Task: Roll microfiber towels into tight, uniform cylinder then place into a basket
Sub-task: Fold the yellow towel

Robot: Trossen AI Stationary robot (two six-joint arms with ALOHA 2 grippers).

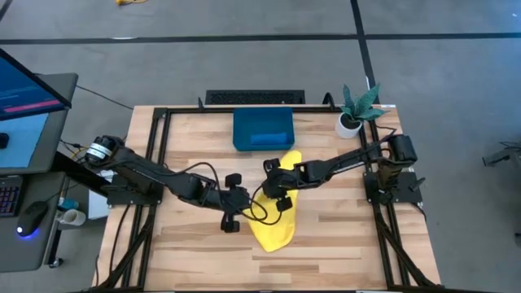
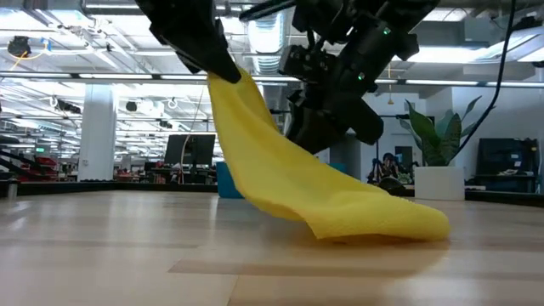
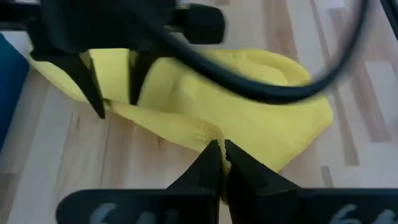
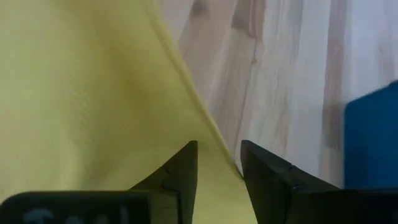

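The yellow towel (image 1: 275,220) lies as a long bunched strip on the table's middle. Its far-right part (image 2: 382,217) rests on the wood, and one edge is raised. My left gripper (image 3: 221,152) is shut on that raised edge and shows at the top left of the low view (image 2: 223,72). My right gripper (image 4: 219,162) is open just beyond it (image 1: 278,185), with the towel's edge (image 4: 205,127) running between its fingers. The dark-blue tray (image 1: 262,120) stands at the far middle. The blue towel lies in the tray. My left gripper pinches the yellow towel's rumpled edge (image 3: 208,132) between its two shut fingertips, slanting down from above on the table's left side. That edge is lifted clear (image 2: 234,89). The cloth slopes down from it to the part lying on the table. Whether my right gripper's fingers touch the towel, I cannot tell.
A small white pot with a green plant (image 1: 355,110) stands at the far right corner. The tray's wall (image 4: 373,130) is close beyond my right gripper. Bare wood lies toward the near edge (image 1: 326,244). A desk with a monitor (image 1: 24,98) stands left of the table.
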